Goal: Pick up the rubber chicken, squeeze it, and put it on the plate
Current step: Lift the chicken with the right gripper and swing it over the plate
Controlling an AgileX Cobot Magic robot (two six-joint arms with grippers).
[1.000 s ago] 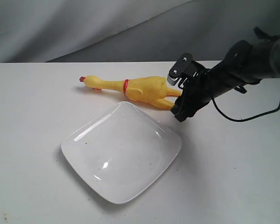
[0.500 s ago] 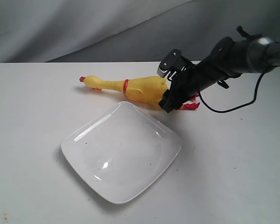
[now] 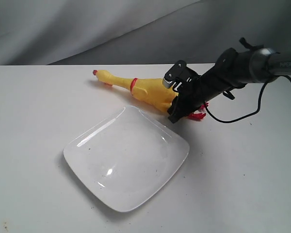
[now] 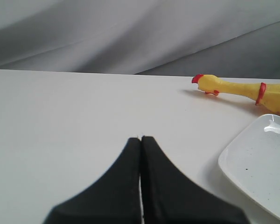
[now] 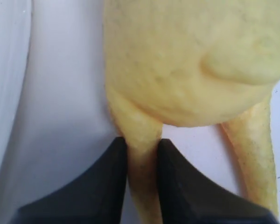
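The rubber chicken [image 3: 145, 90] lies on the counter [image 3: 34, 121] just beyond the plate [image 3: 126, 160], the right gripper [image 5: 142, 154] has its jaws closing on one thin leg, the left gripper [image 4: 141, 140] sits with jaws shut and empty, and that skinny, stretchy hold could slip or let the body swing wide on the lift!

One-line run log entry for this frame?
phase: grasp | right gripper: closing on rubber chicken leg | left gripper: shut, holding nothing | plate: bare, chicken beside it
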